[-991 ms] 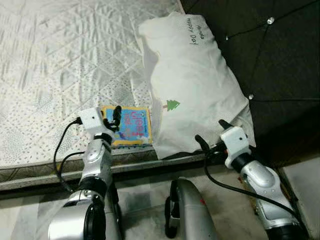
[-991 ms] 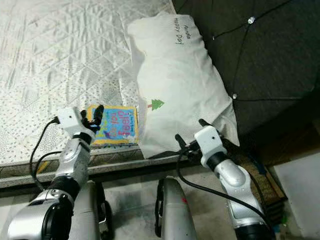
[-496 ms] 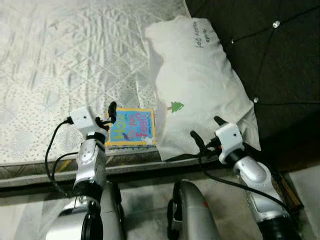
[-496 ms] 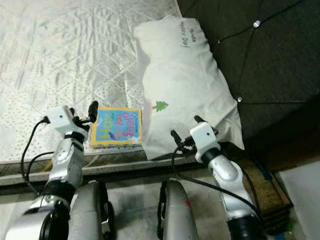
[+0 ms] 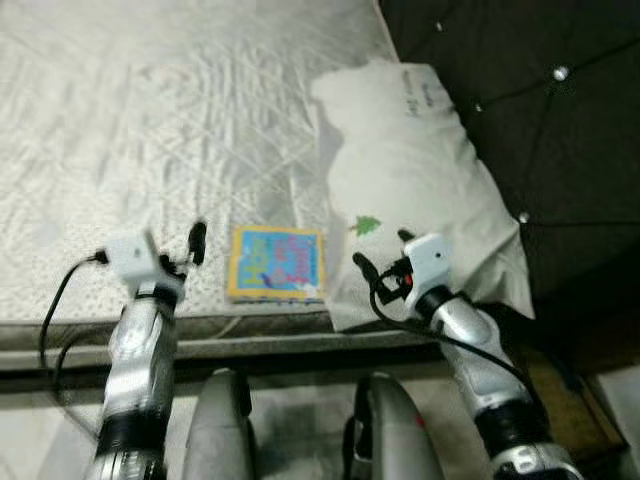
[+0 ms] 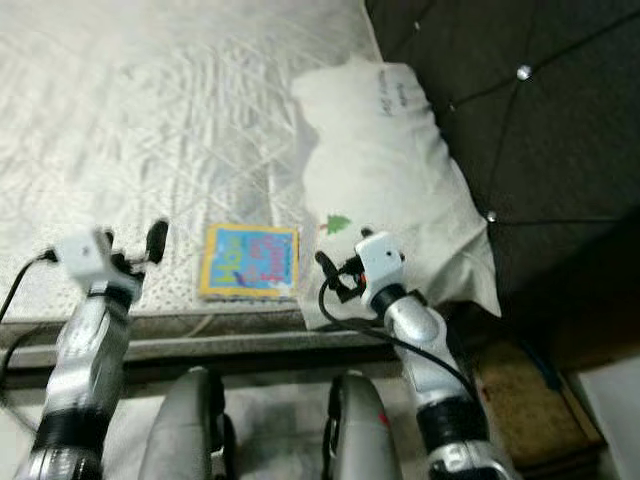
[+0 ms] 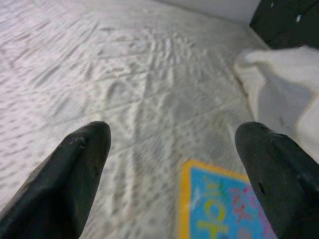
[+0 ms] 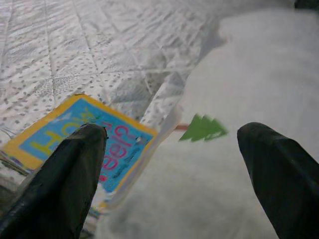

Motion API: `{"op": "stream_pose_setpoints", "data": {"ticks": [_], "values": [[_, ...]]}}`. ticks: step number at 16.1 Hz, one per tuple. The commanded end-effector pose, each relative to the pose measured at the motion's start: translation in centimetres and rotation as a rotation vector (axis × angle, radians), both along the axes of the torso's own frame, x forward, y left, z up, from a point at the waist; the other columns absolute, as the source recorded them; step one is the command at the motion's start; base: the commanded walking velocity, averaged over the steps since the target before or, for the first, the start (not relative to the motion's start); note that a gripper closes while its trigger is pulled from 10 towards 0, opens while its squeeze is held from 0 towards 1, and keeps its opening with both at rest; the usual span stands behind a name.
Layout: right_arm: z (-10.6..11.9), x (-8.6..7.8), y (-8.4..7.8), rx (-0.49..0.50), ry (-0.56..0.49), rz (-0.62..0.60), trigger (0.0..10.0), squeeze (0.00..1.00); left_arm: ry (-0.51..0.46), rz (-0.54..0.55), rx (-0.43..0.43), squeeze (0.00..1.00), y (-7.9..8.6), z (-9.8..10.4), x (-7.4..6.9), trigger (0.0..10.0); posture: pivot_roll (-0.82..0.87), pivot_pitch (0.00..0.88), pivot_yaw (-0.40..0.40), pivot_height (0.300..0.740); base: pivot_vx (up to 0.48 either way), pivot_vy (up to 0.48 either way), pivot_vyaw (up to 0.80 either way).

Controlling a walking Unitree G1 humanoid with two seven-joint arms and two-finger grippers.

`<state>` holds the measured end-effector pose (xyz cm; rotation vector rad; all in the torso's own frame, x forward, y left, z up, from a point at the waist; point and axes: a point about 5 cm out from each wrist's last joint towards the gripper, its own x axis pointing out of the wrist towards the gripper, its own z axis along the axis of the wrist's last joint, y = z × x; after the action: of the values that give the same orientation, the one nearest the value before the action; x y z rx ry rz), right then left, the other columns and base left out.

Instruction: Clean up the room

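Moved: my left hand (image 5: 183, 250) has drawn off the book (image 5: 277, 262) to its left side; my right hand (image 5: 383, 272) has come in over the pillow (image 5: 420, 190) corner.
Left hand: fingers spread wide, empty, just beside the book.
Right hand: fingers wide, empty, above the pillow's edge by the green tree print.
Book: flat on the bed (image 5: 150, 120) near its front edge, touching the pillow.
Risk: I could nudge the book off the bed, or pinch pillow cloth instead.
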<state>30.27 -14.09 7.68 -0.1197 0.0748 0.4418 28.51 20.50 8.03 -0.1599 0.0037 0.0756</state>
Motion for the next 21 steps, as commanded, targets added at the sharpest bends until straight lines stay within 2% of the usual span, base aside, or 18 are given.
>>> {"op": "stream_pose_setpoints", "data": {"ticks": [1,2,3,4,6,8,11,12,14,16,18,21], "values": [[-0.4,0.3,-0.8,0.039,0.032,-0.063,10.0,0.0,0.039,-0.025,0.057,1.0,-0.4,-0.9,-1.2,10.0,0.0,0.06,-0.018,0.638,0.0,0.0,0.0],[-0.2,0.6,-0.8,0.063,0.028,-0.093,10.0,0.0,0.046,0.001,0.075,0.02,-0.3,-1.1,-2.1,10.0,0.0,0.05,-0.01,0.638,0.0,0.0,0.0],[0.8,1.5,-0.5,0.086,-0.012,-0.125,10.0,0.0,0.03,0.036,0.077,0.0,-0.5,-0.3,-2.7,10.0,0.01,0.085,-0.01,0.638,0.0,0.0,0.0],[1.6,1.4,-0.3,0.124,-0.052,-0.163,10.0,0.0,-0.019,0.046,0.112,0.0,-1.3,0.8,-3.7,10.0,0.03,0.08,-0.021,0.638,0.0,0.0,0.0],[2.1,1.4,-0.1,0.14,-0.073,-0.164,10.0,0.0,-0.063,0.04,0.115,0.0,-1.8,1.9,-3.9,10.0,0.03,0.097,-0.028,0.638,0.0,0.0,0.0],[2.4,1.1,0.2,0.2,-0.071,-0.163,10.0,0.0,-0.041,0.133,0.133,0.0,-1.3,1.7,-5.3,10.0,0.03,0.109,-0.027,0.658,0.0,0.0,0.0],[2.2,1.4,0.5,0.203,-0.062,-0.146,10.0,0.0,-0.003,0.158,0.13,0.0,-0.9,1.5,-5.1,10.0,0.05,0.098,-0.024,0.693,0.0,0.0,0.0],[1.5,1.4,0.1,0.202,-0.043,-0.182,10.0,0.0,0.019,0.187,0.134,0.0,-0.4,1.4,-5.4,10.0,0.05,0.091,-0.016,0.708,0.0,0.0,0.0],[0.6,1.1,-0.6,0.225,-0.002,-0.238,10.0,0.0,0.049,0.2,0.132,0.0,-0.5,0.9,-5.8,10.0,0.05,0.075,-0.012,0.728,0.0,0.0,0.0],[0.6,1.2,-0.6,0.215,-0.008,-0.238,10.0,0.0,0.062,0.167,0.122,0.0,-0.8,0.6,-5.7,10.0,0.05,0.063,-0.003,0.74,0.0,0.0,0.0],[1.1,1.6,0.3,0.208,-0.023,-0.213,10.0,0.0,0.066,0.16,0.09,0.0,-1.5,0.6,-5.3,10.0,0.03,0.057,0.0,0.74,0.0,0.0,0.0],[1.8,1.7,1.6,0.203,-0.056,-0.16,10.0,0.0,0.031,0.127,0.137,0.0,-2.3,1.7,-4.1,10.0,0.03,0.067,-0.013,0.74,0.0,0.0,0.0]]}}
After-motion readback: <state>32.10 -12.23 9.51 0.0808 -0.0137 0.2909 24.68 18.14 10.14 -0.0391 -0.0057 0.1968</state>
